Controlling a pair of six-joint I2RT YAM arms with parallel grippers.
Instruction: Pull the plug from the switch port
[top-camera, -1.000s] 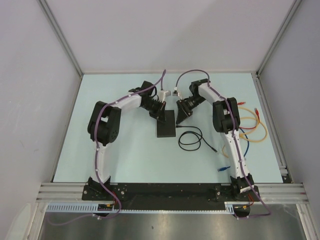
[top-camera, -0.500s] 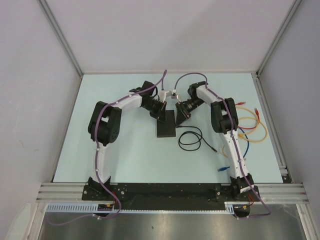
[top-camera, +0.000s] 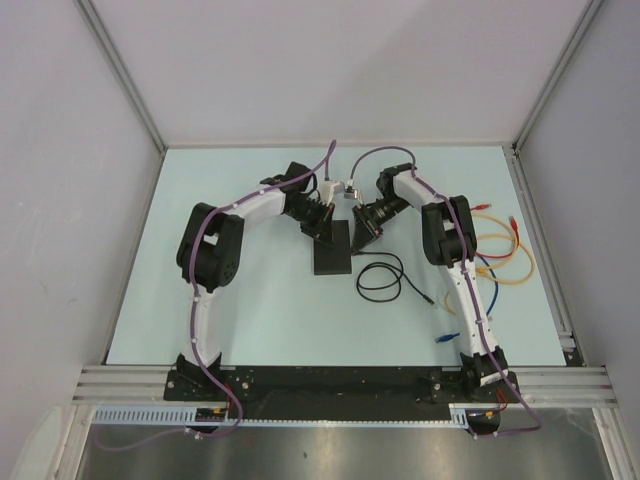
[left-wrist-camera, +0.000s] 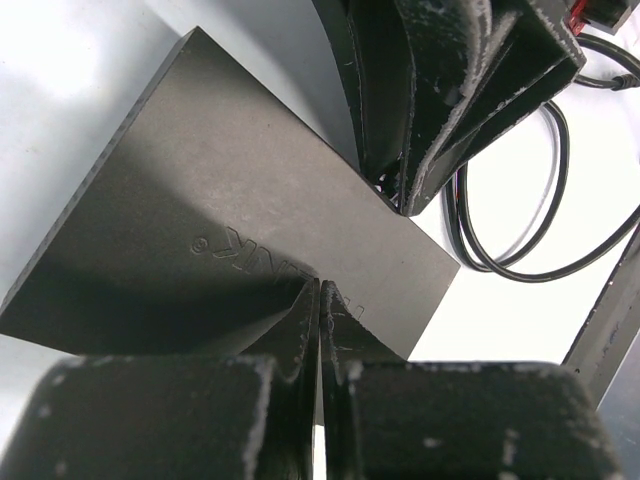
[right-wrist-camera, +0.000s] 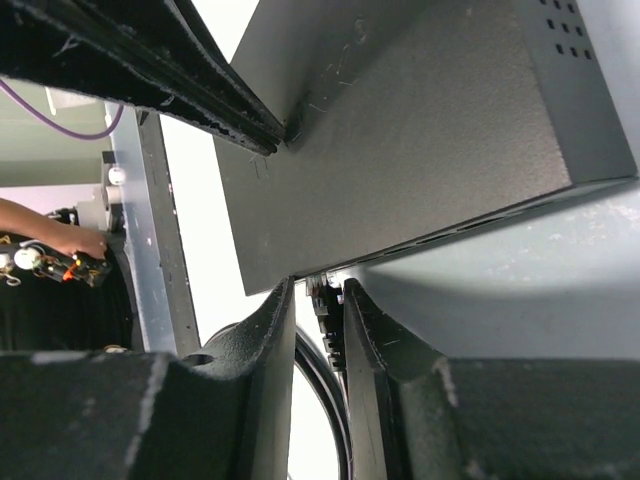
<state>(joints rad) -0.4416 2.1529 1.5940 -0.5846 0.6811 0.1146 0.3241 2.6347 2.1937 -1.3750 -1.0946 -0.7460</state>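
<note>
The switch (top-camera: 331, 256), a flat matte-black box, lies mid-table. My left gripper (top-camera: 326, 228) is shut with nothing in it, its tips (left-wrist-camera: 320, 290) pressing on the switch's top face (left-wrist-camera: 230, 200). My right gripper (top-camera: 364, 236) is at the switch's right edge. In the right wrist view the plug (right-wrist-camera: 326, 308) sticks out of the switch's (right-wrist-camera: 420, 130) edge, between my right gripper's (right-wrist-camera: 318, 292) fingers. The jaws stand narrow around it: one finger lies against the plug and a slim gap shows at the other. A black cable (top-camera: 382, 276) coils away from the plug.
Yellow, red-tipped and blue cables (top-camera: 505, 262) lie loose at the table's right side beside the right arm. Grey enclosure walls with metal rails (top-camera: 535, 200) ring the table. The left gripper's fingers (right-wrist-camera: 190, 70) cross the switch's top close to my right fingers.
The right gripper has stayed at the switch's edge, and its jaws have narrowed around the plug. The left gripper has stayed shut on the switch's top.
</note>
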